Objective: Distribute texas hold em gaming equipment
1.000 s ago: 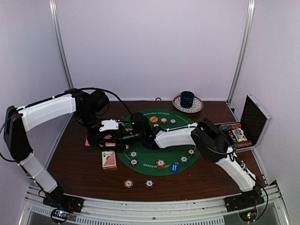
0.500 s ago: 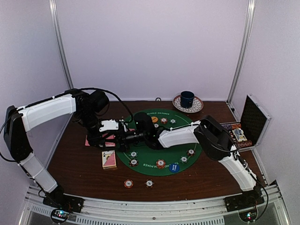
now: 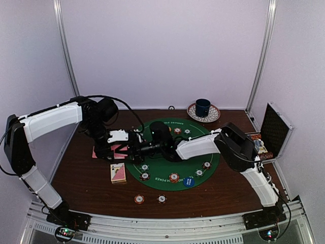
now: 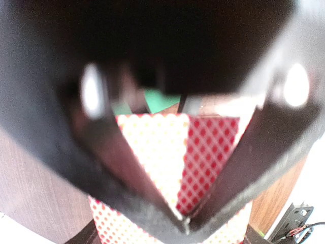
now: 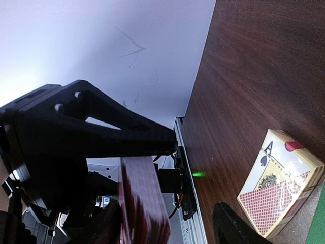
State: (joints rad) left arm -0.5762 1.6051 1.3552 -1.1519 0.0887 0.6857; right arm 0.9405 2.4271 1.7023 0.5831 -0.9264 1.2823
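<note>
Nearest my bases, two striped chips [image 3: 139, 199] lie apart on the bare wood of the table [image 3: 81, 178]. Just beyond them, one card box [image 3: 118, 173] rests beside the left edge of the round green mat [image 3: 167, 165]. Along the mat's near arc I count five chips [image 3: 174, 177] and one blue button disc [image 3: 189, 181].

Over the mat's left rim, my left gripper [image 3: 111, 153] is clamped on one deck of pink-backed cards [image 5: 144, 203]. My right gripper [image 3: 140, 148] has its fingers spread to either side of that deck. The finger [image 5: 236, 226] I see clearly stands off from it.

One pink patch of loose cards [image 3: 100, 152] lies flat on the wood under my left arm, partly covered. Two more chips sit at the mat's far side. Farther back stands one mug [image 3: 203, 107] on a saucer [image 3: 216, 115], and to the right of the mat stands one open case [image 3: 277, 129]. The chips inside the case are too small to count.

My left wrist view is badly blurred. From above, my right wrist hides part of the mat's middle.
</note>
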